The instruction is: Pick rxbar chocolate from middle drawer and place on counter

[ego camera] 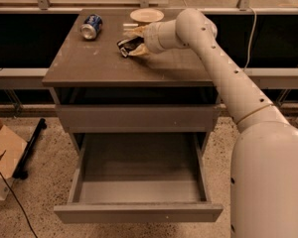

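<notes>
The rxbar chocolate (128, 45) is a small black wrapper with a white patch, lying between the open fingers of my gripper (134, 42) on the counter (94, 63), near its back middle. The bar looks to be touching the counter top. My white arm reaches in from the right. The middle drawer (139, 213) is pulled wide open below, and its grey inside shows nothing in it.
A blue soda can (91, 26) lies on its side at the counter's back left. A shallow bowl (146, 16) stands at the back edge behind my gripper. A cardboard box (2, 152) and a black cable lie on the floor at the left.
</notes>
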Robot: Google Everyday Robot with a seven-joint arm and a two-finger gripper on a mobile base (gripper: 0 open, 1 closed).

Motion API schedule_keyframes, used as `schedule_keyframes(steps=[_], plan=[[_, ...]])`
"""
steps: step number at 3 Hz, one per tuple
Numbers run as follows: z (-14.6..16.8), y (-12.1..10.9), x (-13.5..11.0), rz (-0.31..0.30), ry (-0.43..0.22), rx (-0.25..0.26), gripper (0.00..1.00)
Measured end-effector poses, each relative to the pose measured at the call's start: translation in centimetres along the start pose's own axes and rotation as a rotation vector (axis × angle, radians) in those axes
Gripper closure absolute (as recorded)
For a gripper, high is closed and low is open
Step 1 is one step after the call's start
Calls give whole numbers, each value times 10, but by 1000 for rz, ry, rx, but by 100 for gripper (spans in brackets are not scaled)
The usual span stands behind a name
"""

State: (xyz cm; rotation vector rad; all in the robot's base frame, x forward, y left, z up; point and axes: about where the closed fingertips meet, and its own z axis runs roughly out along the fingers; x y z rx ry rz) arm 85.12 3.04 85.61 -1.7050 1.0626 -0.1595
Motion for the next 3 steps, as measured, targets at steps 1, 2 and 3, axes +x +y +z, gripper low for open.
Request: schedule_keyframes(steps=[1,2,3], plan=[[3,2,-1,0,-4,-4,13],[6,4,-3,0,-7,-7,0],[6,4,-3,0,-7,-7,0]])
